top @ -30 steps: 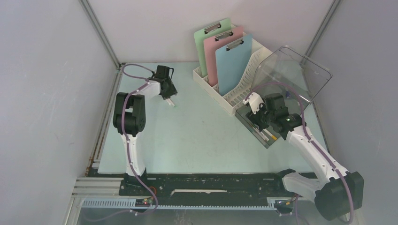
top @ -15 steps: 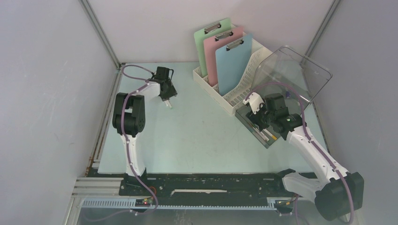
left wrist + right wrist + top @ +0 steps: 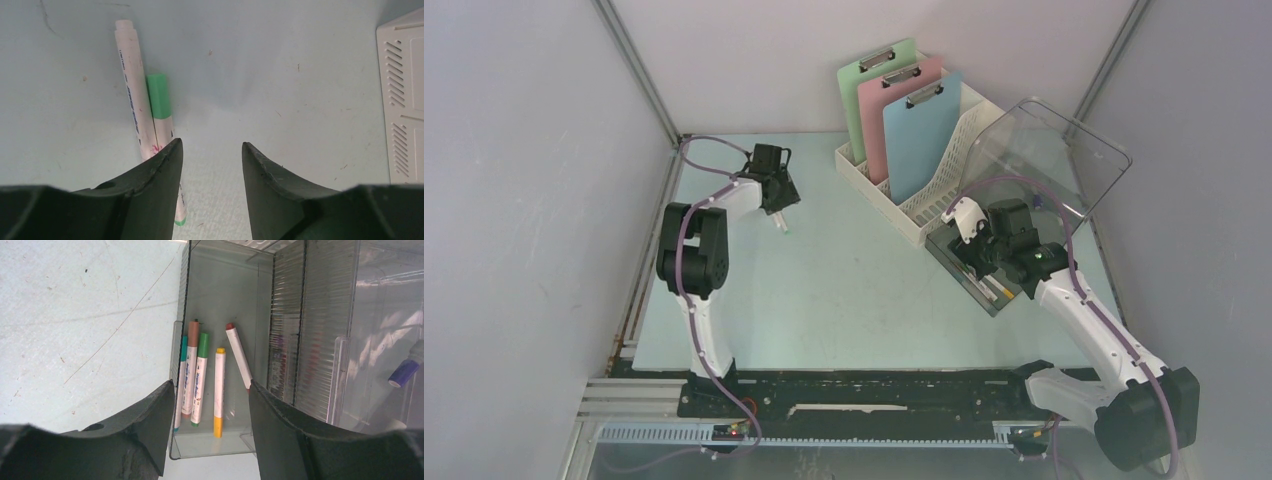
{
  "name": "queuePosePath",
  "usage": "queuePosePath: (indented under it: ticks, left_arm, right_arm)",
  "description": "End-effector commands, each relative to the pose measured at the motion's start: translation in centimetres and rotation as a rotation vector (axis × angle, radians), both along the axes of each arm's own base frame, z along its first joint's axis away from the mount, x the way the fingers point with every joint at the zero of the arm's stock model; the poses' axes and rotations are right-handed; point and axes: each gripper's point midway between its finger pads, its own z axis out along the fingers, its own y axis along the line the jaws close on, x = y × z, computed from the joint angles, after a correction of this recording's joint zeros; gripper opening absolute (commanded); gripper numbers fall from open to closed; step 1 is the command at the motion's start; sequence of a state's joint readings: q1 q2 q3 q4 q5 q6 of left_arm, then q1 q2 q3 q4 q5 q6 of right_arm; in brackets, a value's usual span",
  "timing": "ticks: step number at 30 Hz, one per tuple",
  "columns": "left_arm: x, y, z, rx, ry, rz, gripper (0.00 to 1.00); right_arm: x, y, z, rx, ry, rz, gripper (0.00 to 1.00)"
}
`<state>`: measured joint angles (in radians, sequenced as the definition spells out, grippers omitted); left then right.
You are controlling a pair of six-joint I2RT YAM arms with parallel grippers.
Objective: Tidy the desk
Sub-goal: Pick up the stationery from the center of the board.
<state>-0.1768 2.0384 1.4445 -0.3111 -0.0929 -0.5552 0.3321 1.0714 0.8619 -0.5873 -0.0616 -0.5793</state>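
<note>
Right, the desk (image 3: 854, 290): a smooth matte pale mint-blue slab with light scuffs. It lies flat with its near edge along the arm rail. It looks wider left-to-right than deep, so the long axis runs across.

At the far right corner is a white slotted plastic file rack (image 3: 924, 205), set diagonally. It holds three flat clipboards leaning back, metal clips up: green clipboard (image 3: 852, 100), pink clipboard (image 3: 871, 130), blue clipboard (image 3: 921, 140).

Just beside the rack, by the right edge, is a clear hard-plastic box (image 3: 225, 300) with ribbed walls and its lid (image 3: 1054, 160) tipped up. Five round tray markers (image 3: 202, 375) lie roughly parallel in the front tray.

The right gripper (image 3: 210, 387) hangs over that tray, jaws apart, nothing between them.

The left gripper (image 3: 212, 150) is low near the far left corner, jaws apart, with bare desk in the gap. Beside it, a white marker (image 3: 131, 85) and a green-capped marker (image 3: 159, 100) lie touching. The green-capped one runs under the left finger.
</note>
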Motion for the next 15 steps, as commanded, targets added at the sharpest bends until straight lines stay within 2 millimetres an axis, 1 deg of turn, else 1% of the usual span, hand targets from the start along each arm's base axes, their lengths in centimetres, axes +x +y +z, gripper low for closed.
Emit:
queuePosePath:
  ticks: [1,9,15]
  left_arm:
    - [1.0,0.6,3.1,0.014,-0.093,-0.01,0.54]
    - [0.7,1.2,1.5,0.04,-0.024,0.016,0.55]
    - [0.5,1.5,0.8,0.054,0.01,0.025,0.55]
  right_arm:
    - [-0.1,0.2,0.6,0.006,-0.022,0.018,0.64]
    - [-0.1,0.2,0.5,0.006,-0.02,0.019,0.64]
    - [-0.1,0.2,0.6,0.005,-0.021,0.021,0.64]
